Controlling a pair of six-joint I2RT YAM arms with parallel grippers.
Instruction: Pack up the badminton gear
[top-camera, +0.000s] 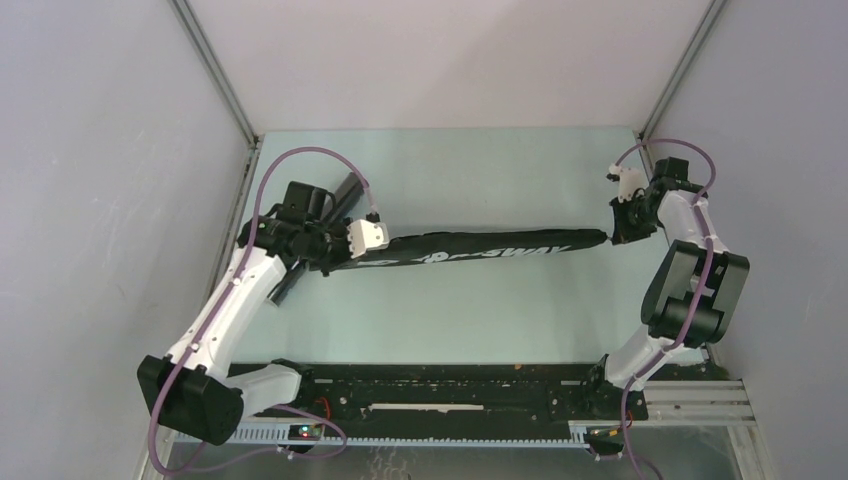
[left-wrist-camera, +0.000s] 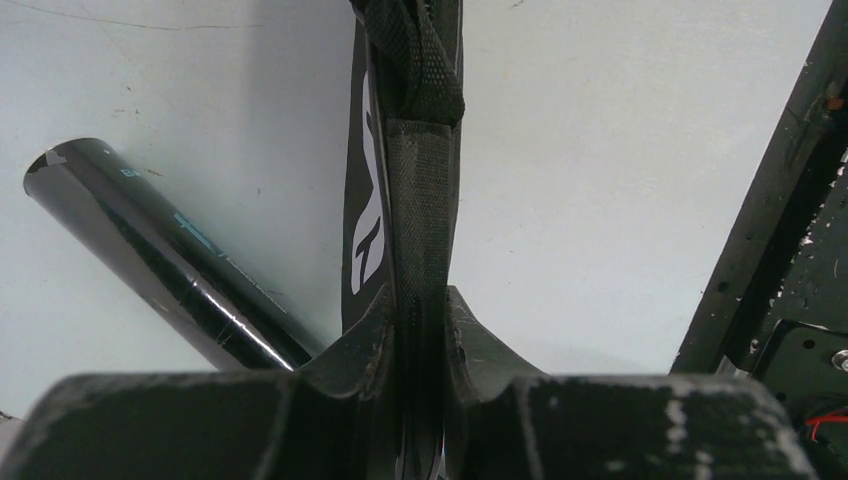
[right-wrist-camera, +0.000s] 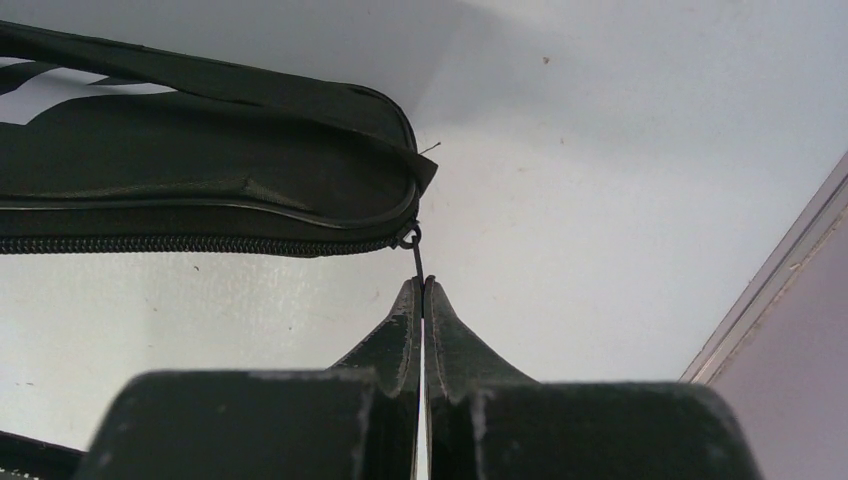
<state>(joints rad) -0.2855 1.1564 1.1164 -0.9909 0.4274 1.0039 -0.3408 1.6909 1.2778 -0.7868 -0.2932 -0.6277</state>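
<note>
Items I can see around me:

- Table (top-camera: 450, 320): pale blue-green top filling the middle of the overhead frame. My wrist views show faint scratches and small dark specks on it.
- Back wall (top-camera: 450, 60): plain, pale grey, top of frame.
- Side walls, left (top-camera: 90, 200) and right (top-camera: 790, 130): plain grey.
- Two metal corner posts, upper left (top-camera: 215, 72) and upper right (top-camera: 685, 65), slanting inward towards the table's far corners.
- Black perforated rail (top-camera: 450, 388): runs across the bottom of the frame, with a white strip (top-camera: 425, 408) lying along it.
- Slotted grey duct (top-camera: 420, 433): just below the rail.
</note>
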